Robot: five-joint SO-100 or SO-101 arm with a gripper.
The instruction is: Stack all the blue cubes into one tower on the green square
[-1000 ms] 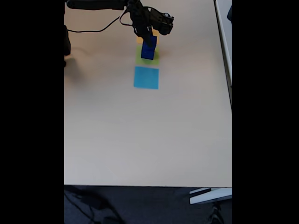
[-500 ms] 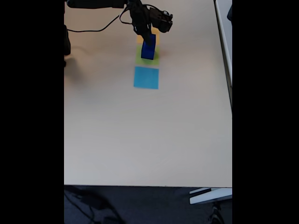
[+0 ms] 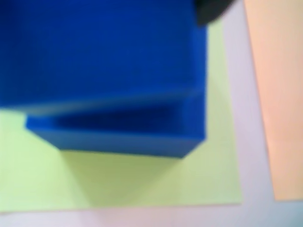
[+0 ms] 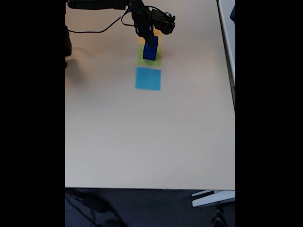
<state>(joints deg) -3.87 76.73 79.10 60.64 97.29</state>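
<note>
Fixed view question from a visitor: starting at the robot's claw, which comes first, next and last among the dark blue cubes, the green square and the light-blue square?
From the gripper:
1. Blue cubes, stacked right beneath it.
2. Green square, under the stack.
3. Light-blue square, further down the picture, lying apart on the table.

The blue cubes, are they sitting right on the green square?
Touching. In the wrist view the bottom of the blue cubes meets the green square with no gap under its lower edge.

Two blue cubes show stacked; three flat squares: one green square, one orange, one light-blue
</note>
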